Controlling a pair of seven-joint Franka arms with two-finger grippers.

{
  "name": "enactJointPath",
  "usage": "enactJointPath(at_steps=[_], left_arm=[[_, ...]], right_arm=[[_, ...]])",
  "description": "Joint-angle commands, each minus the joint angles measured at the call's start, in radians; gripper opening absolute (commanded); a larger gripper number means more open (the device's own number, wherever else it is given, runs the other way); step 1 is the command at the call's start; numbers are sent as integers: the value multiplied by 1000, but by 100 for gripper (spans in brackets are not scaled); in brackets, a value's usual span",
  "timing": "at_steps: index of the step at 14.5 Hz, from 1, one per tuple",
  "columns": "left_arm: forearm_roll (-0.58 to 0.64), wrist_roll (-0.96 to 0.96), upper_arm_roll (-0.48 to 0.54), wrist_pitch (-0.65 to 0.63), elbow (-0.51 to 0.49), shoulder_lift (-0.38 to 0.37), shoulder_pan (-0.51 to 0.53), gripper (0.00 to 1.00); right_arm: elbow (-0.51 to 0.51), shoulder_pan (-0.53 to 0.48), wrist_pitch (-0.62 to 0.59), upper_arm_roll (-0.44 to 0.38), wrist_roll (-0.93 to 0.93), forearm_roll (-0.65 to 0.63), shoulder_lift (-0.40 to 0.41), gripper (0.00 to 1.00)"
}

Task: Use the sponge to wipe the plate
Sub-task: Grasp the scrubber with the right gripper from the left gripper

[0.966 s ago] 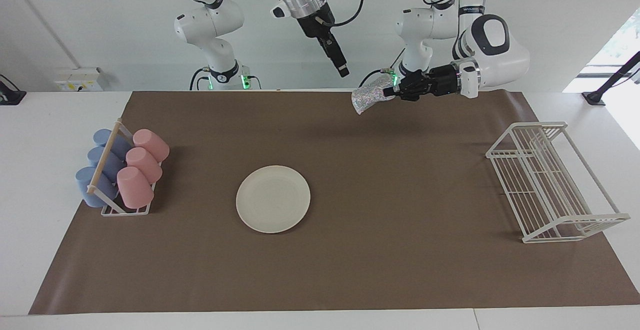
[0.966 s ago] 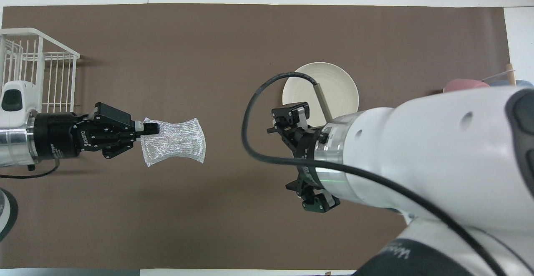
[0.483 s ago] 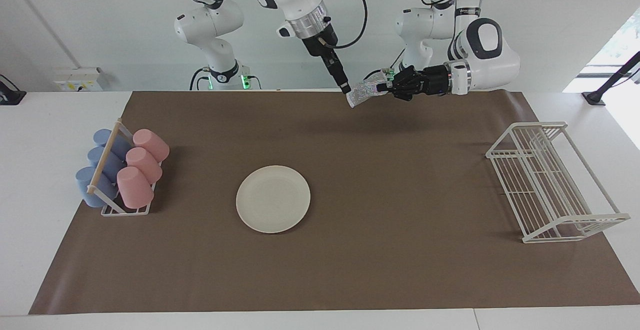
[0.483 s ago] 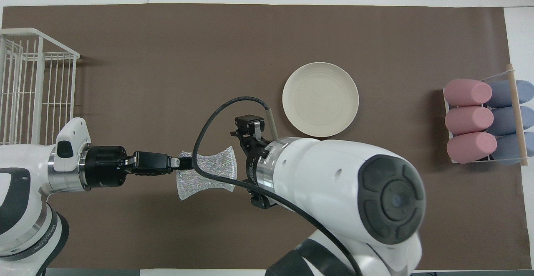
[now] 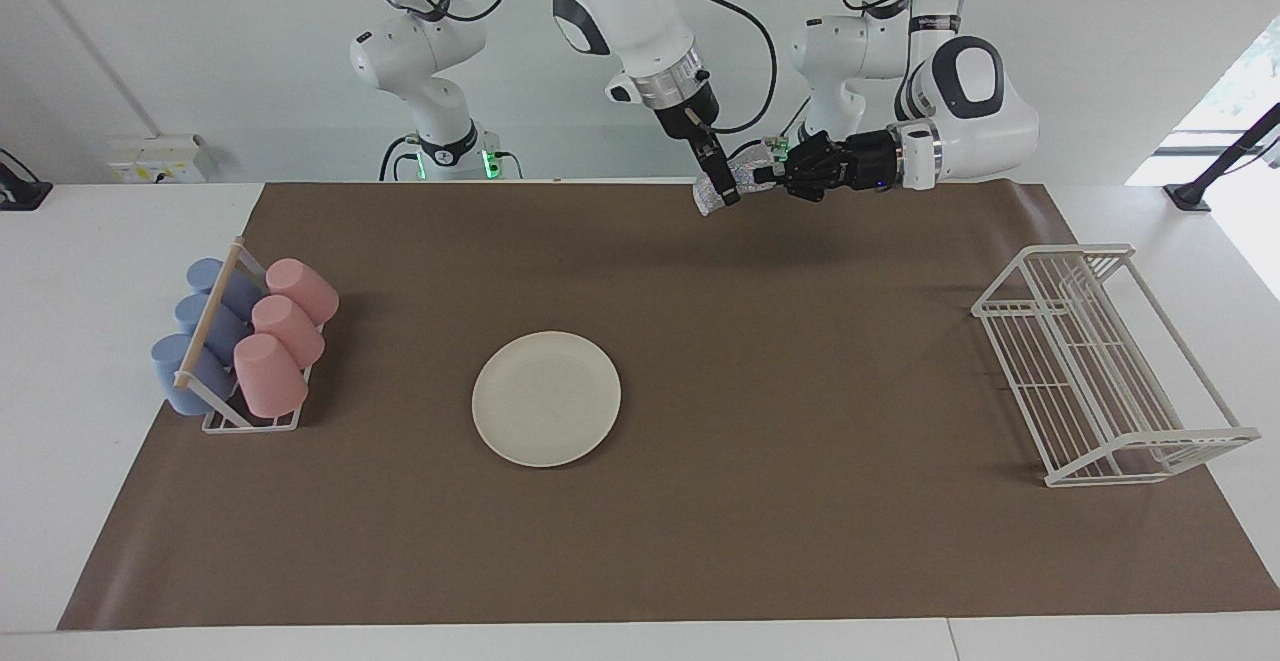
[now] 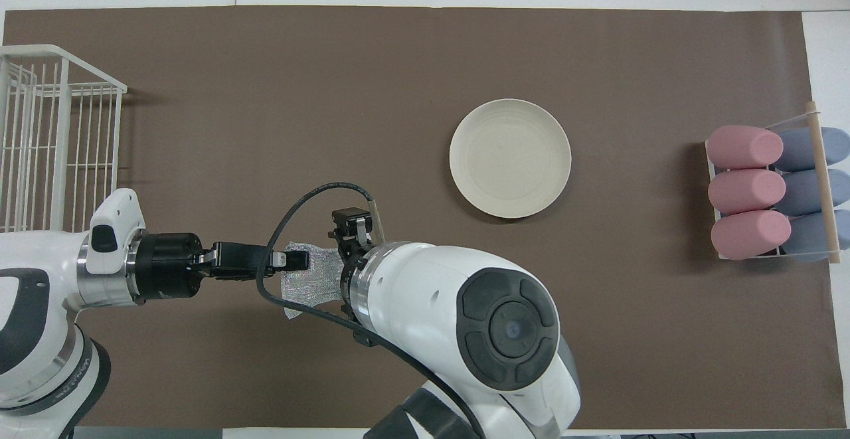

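The cream-white plate (image 5: pixel 546 398) lies flat on the brown mat near the table's middle, also in the overhead view (image 6: pixel 510 158). My left gripper (image 5: pixel 765 177) is raised over the mat and is shut on the silvery speckled sponge (image 5: pixel 750 174), holding it by one end (image 6: pixel 299 261). The sponge (image 6: pixel 311 281) hangs in the air, well away from the plate. My right gripper (image 5: pixel 728 191) has reached across and points down at the sponge's free end. In the overhead view the right arm's wrist hides it.
A rack of pink and blue cups (image 5: pixel 240 341) stands at the right arm's end of the mat (image 6: pixel 770 193). A white wire dish rack (image 5: pixel 1100 361) stands at the left arm's end (image 6: pixel 53 127).
My right arm has swung toward the left gripper and lowered, so its gripper now meets the sponge's free end. The left gripper shifted the sponge slightly, then held still. The plate has not moved.
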Motion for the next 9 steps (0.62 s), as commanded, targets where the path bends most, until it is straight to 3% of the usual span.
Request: enactJointPath(at_steps=[1, 6, 7, 8, 9], left_arm=[[-26, 14, 13, 16, -36, -36, -20, 0], [-25, 12, 14, 9, -36, -39, -20, 0], [-25, 12, 14, 6, -39, -39, -19, 0], [-25, 12, 14, 8, -40, -39, -19, 0], [-25, 12, 14, 6, -41, -39, -20, 0]], right_arm=[[-5, 3, 5, -1, 30, 20, -12, 100], [-26, 8, 16, -1, 41, 20, -19, 100], [-37, 9, 17, -1, 37, 19, -21, 90], [-44, 11, 19, 1, 20, 17, -24, 63], [-49, 17, 17, 1, -18, 19, -27, 23]])
